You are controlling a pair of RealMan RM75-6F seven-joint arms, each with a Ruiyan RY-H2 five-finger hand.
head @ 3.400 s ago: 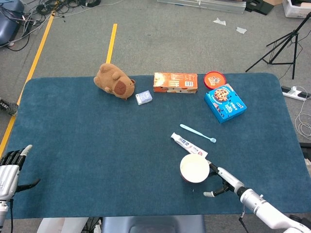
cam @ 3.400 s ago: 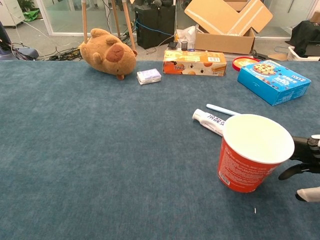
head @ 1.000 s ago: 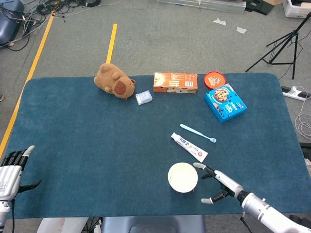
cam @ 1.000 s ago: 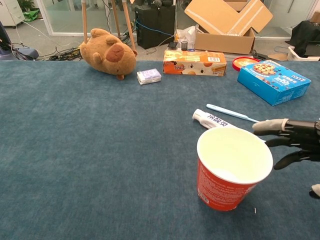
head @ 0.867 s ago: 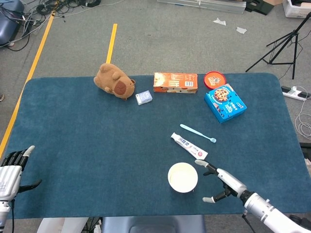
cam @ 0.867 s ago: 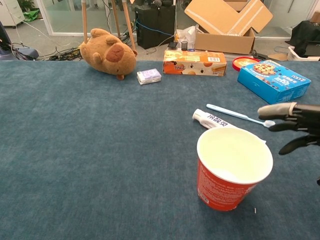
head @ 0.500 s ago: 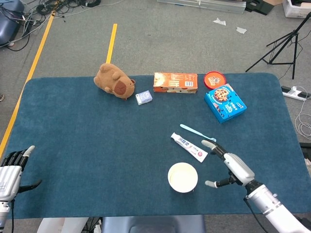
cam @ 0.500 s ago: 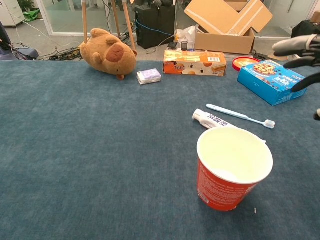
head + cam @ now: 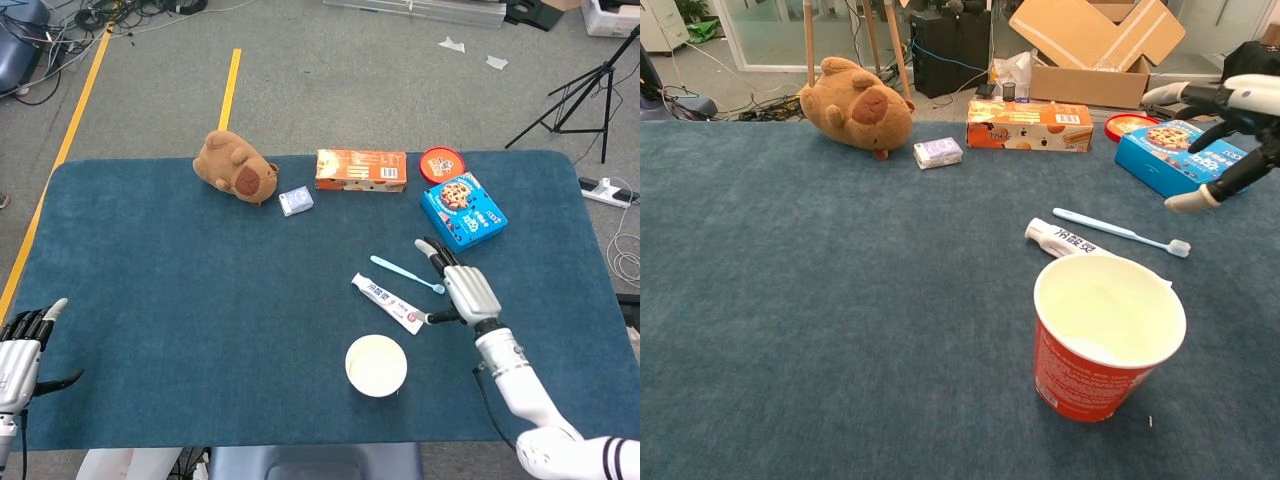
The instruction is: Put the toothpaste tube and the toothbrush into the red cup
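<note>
The red cup point(image 9: 376, 366) point(image 9: 1106, 338) stands upright and empty near the table's front edge. Just behind it lies the white toothpaste tube point(image 9: 388, 302) point(image 9: 1062, 240). The light blue toothbrush point(image 9: 407, 274) point(image 9: 1119, 231) lies flat beyond the tube. My right hand point(image 9: 464, 287) point(image 9: 1220, 120) hovers with fingers spread just right of the toothbrush head, holding nothing. At the table's front left corner my left hand point(image 9: 20, 355) hovers open, far from everything.
Along the back sit a brown plush toy point(image 9: 234, 167), a small white box point(image 9: 296, 201), an orange carton point(image 9: 361, 170), a red round lid point(image 9: 441, 161) and a blue cookie box point(image 9: 462, 211). The blue cloth point(image 9: 180, 300) covers the table.
The cup was slid left and toward the front, then released. My right hand rose from beside the cup and moved back to the right of the toothbrush. The left hand stayed put.
</note>
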